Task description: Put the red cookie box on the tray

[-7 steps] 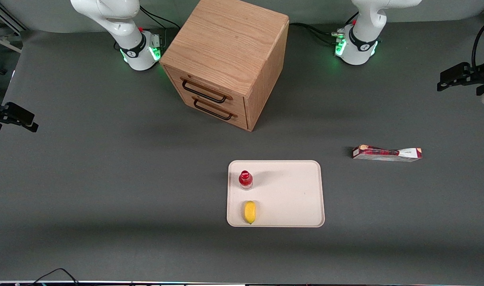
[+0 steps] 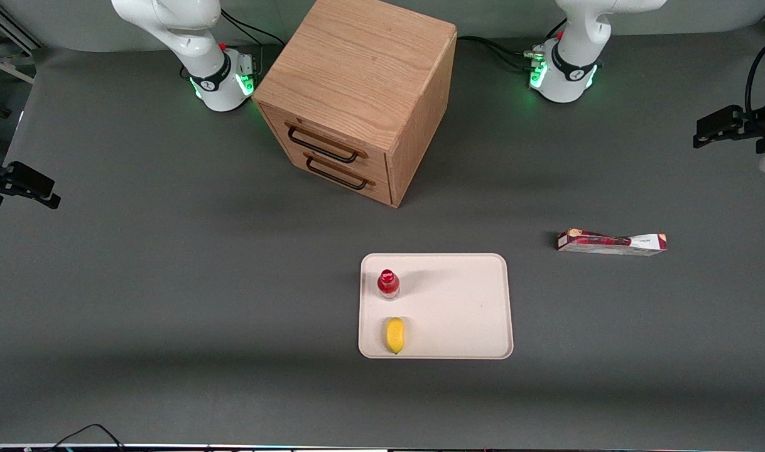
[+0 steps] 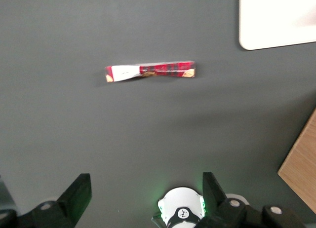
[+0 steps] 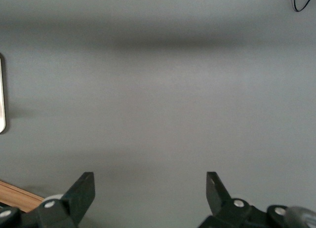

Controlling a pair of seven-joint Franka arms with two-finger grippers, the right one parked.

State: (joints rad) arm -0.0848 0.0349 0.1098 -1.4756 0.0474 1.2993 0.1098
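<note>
The red cookie box lies flat on the dark table toward the working arm's end, long and thin, dark red with a white end. It also shows in the left wrist view as the red cookie box. The cream-white tray sits nearer the front camera, beside the box and apart from it; a corner of the tray appears in the wrist view. My gripper hangs high at the working arm's end of the table, farther from the front camera than the box. The gripper is open, with only table between its fingers.
On the tray stand a small red-capped bottle and a yellow lemon. A wooden two-drawer cabinet stands at the back middle; its edge shows in the wrist view. The working arm's base glows green.
My gripper has shifted slightly downward and toward the table's edge in the front view. The box and tray have not moved.
</note>
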